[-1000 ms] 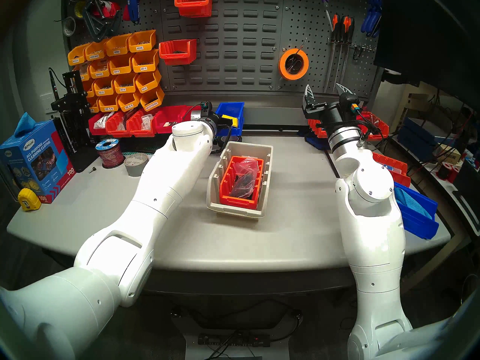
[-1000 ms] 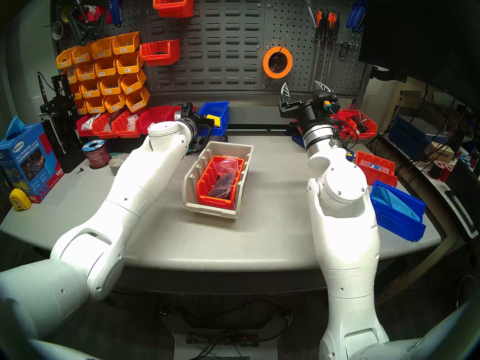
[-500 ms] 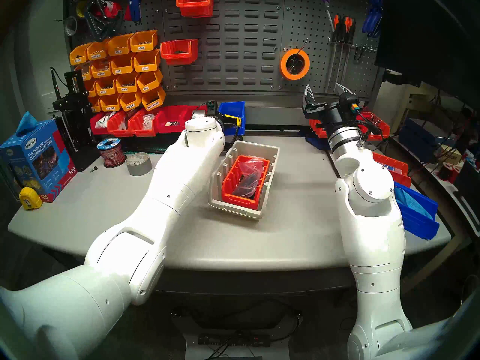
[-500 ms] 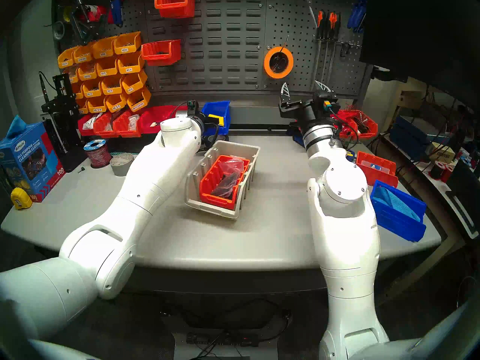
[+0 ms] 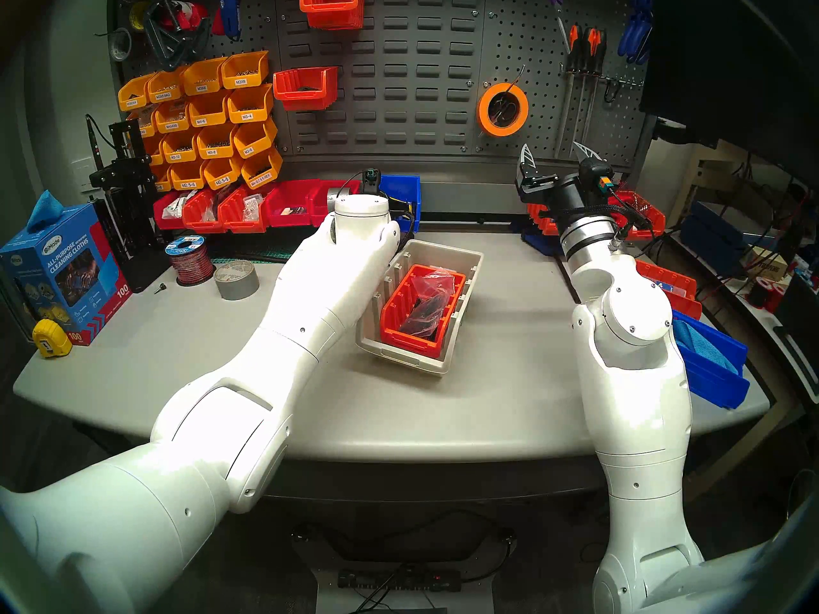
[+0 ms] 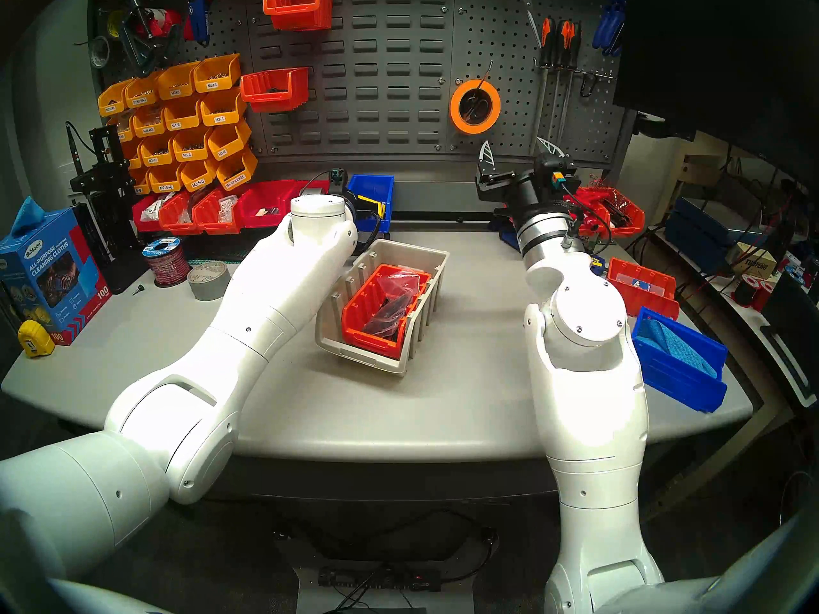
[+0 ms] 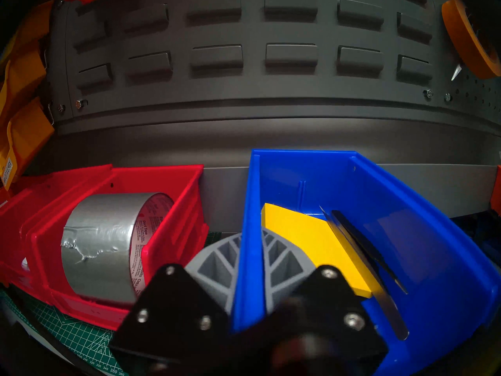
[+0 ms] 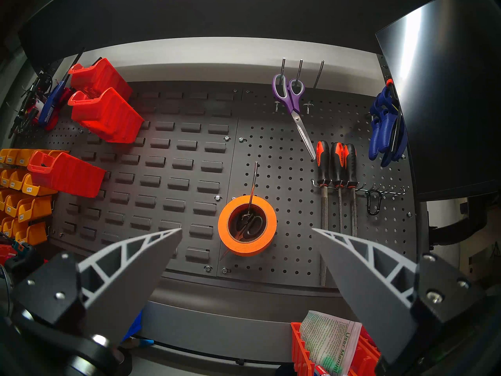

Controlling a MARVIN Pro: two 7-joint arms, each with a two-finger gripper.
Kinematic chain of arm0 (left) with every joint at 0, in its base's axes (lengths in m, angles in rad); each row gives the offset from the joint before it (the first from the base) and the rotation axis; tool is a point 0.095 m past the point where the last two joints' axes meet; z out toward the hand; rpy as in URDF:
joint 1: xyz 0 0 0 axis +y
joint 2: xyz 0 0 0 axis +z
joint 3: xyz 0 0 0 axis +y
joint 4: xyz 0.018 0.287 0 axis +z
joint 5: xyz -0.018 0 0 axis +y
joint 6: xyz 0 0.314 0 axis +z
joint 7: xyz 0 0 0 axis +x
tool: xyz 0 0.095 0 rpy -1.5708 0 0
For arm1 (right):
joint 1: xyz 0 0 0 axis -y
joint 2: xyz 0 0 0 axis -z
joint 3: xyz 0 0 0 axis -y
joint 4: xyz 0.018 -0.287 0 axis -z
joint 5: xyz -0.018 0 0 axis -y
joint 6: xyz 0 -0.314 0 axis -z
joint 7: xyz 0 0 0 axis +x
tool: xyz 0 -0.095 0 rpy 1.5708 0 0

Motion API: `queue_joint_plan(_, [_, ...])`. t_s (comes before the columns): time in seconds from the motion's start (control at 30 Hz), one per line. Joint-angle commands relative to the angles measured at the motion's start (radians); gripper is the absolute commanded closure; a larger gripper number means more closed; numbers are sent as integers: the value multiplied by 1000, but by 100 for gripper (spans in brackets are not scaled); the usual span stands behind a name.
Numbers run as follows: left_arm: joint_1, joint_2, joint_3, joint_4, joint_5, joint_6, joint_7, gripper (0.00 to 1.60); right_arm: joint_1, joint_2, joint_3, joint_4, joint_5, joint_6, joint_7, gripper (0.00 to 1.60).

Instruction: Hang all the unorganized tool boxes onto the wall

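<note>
Workshop clutter frames a grey workbench (image 5: 509,400) backed by the wall (image 5: 399,90), a dark louvred panel whose slots take the hooked backs of bins; three red-orange bins (image 5: 306,88) already hang there, which shows how the rest are meant to sit.

Mid-bench lies the beige bin (image 5: 461,347), the largest loose box, with a red-orange bin (image 5: 390,320) nested inside it holding a plastic bag; both are not yet hung, and the nesting probably means they must be separated first.

At the back of the bench, just below the panel, is the blue bin (image 7: 406,204) with a yellow card (image 7: 303,231) and a metal blade in it. The left gripper (image 7: 250,264) has its jaws pinched on the bin's left side wall, one finger inside and one outside, a hold that suits carrying it up to the slots. A red bin with duct tape (image 7: 103,245) sits just beside it.

The right gripper (image 8: 246,229) stands idle, jaws spread wide and empty, facing the pegboard and an orange tape roll (image 8: 247,226).
</note>
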Motion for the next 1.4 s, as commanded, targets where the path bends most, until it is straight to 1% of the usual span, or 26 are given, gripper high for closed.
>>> queue_joint_plan(0.0, [-73, 28, -36, 34, 22, 11, 44, 160, 4, 0, 0, -13, 0, -2, 0, 0])
queue_joint_plan(0.23, [-73, 20, -46, 46, 16, 29, 68, 160, 4, 0, 0, -13, 0, -2, 0, 0])
queue_joint_plan(0.33, [-72, 11, -57, 47, 8, 48, 86, 160, 4, 0, 0, -13, 0, -2, 0, 0])
queue_joint_plan(0.57, [-43, -11, -75, 21, -4, 100, 131, 160, 3, 0, 0, -14, 0, -1, 0, 0])
queue_joint_plan(0.73, [-31, -20, -83, 8, -6, 118, 149, 160, 3, 0, 0, -14, 0, -1, 0, 0])
queue_joint_plan(1.0, [-35, 5, -59, 12, 9, 70, 101, 160, 3, 0, 0, -14, 0, -1, 0, 0])
queue_joint_plan(1.37, [-35, 11, -46, 19, -2, 71, 49, 160, 3, 0, 0, -14, 0, -1, 0, 0])
